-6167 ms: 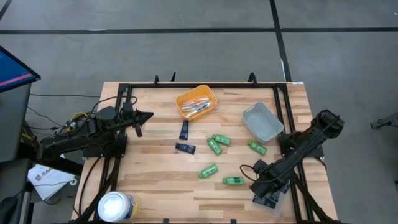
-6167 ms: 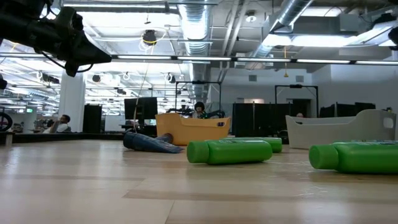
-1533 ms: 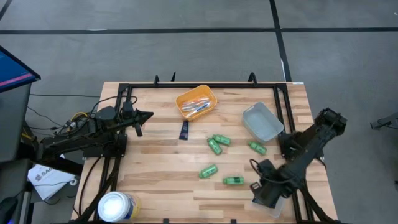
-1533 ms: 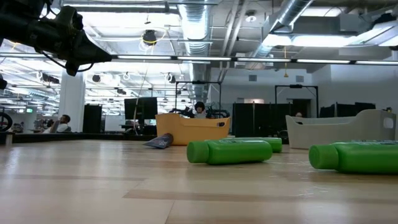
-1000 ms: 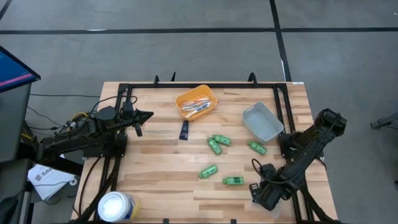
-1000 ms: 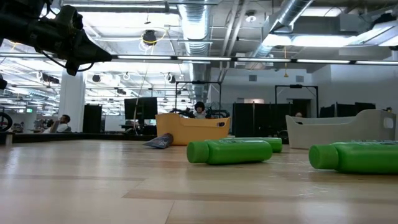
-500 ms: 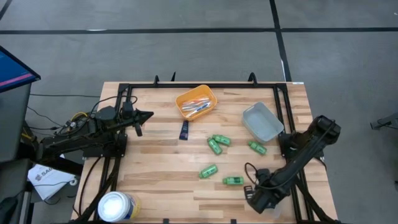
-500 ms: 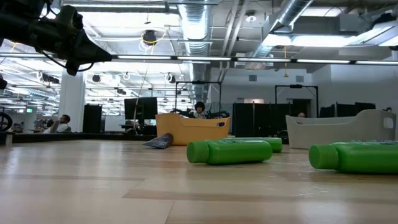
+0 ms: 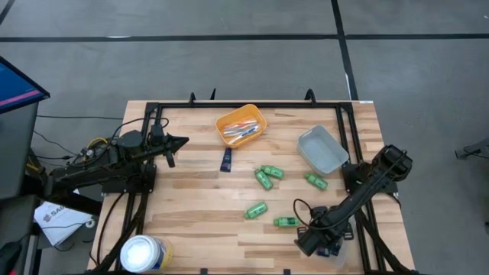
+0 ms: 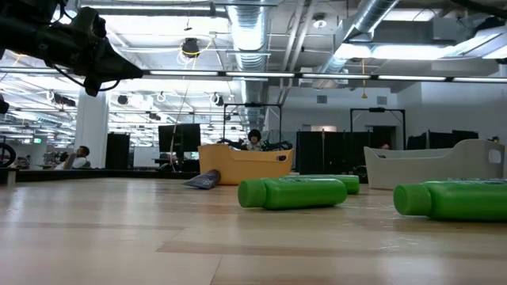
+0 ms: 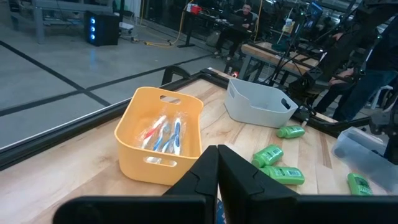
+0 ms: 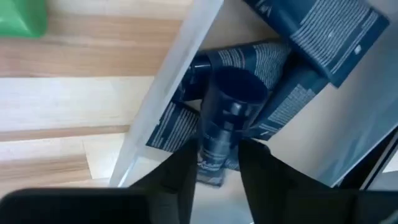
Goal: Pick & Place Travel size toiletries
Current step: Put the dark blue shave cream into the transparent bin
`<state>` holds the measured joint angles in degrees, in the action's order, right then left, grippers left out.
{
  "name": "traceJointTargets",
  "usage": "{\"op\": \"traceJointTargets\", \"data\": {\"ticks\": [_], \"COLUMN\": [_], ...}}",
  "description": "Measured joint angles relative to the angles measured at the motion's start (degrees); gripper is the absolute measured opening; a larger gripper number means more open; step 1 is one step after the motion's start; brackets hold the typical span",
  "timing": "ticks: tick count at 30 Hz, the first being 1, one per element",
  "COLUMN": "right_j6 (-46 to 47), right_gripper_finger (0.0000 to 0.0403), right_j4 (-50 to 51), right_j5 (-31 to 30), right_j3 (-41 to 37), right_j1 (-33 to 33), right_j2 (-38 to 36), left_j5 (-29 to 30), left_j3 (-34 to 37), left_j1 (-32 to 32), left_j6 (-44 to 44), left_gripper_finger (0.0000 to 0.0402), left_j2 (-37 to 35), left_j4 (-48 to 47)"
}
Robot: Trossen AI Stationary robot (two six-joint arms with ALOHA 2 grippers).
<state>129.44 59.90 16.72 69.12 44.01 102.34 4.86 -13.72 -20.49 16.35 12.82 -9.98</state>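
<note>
Several bright green bottles (image 9: pixel 263 179) lie on their sides mid-table, two of them large in the low view (image 10: pixel 291 192). One navy packet (image 9: pixel 226 160) lies flat near the orange tray (image 9: pixel 241 126), which holds toothbrush sticks (image 11: pixel 165 132). My right gripper (image 9: pixel 309 241) hangs over the clear tray (image 12: pixel 180 68) at the near right corner, shut on a navy packet (image 12: pixel 217 134). More navy packets (image 12: pixel 329 34) lie inside that tray. My left gripper (image 9: pixel 179 142) waits shut at the table's left side. My right gripper pinches a navy packet between its two fingers (image 12: pixel 183 171), coming from above and pointing down. The fingers are on the packet's narrow end (image 12: pixel 213 163). Its round dark cap end (image 12: pixel 235 93) reaches past the fingertips over the packets inside the clear tray. Whether it rests on the packets below, I cannot tell.
A grey tray (image 9: pixel 322 149) stands at the right far side. A large white tub (image 9: pixel 144 253) sits at the near left corner. A black frame (image 9: pixel 252 105) runs along the table's edges. Bare wood lies between the left arm and the bottles.
My right gripper has moved toward the table's near edge, staying low by the clear tray. The bottles, the packet by the orange tray and my left arm have kept still.
</note>
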Motion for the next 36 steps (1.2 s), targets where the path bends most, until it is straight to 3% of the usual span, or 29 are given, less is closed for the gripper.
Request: {"op": "traceJointTargets", "data": {"ticks": [7,13,19,23,30,36], "right_j6": [-6.8,-19.6,-34.94,-40.38,-44.91,-50.58], "right_gripper_finger": [0.0193,0.025,0.0257,0.0256,0.0255,0.0255], "right_j4": [-0.08,5.05,10.41,9.73,-6.5,-14.19], "right_j5": [-1.0,-7.7,-14.2,-18.38,-26.81,-26.65], "right_j3": [2.56,9.71,16.49,18.44,18.8,20.15], "right_j1": [-1.82,-6.81,-17.11,-24.71,-37.16,-43.38], "right_j2": [-0.01,-0.01,-0.04,-0.04,1.69,7.36], "left_j5": [-0.02,0.0,-0.02,0.49,0.95,1.16], "left_j3": [0.0,0.0,0.0,0.0,0.0,0.0], "left_j1": [0.0,0.0,-0.01,0.0,0.0,0.0], "left_j6": [0.01,0.01,0.19,0.19,0.21,0.21], "left_gripper_finger": [0.0002,0.0002,0.0002,0.0002,0.0005,0.0031], "left_j2": [0.0,0.0,0.0,0.0,0.0,0.09], "left_j4": [0.0,0.0,-0.01,-0.02,-0.04,-0.13]}}
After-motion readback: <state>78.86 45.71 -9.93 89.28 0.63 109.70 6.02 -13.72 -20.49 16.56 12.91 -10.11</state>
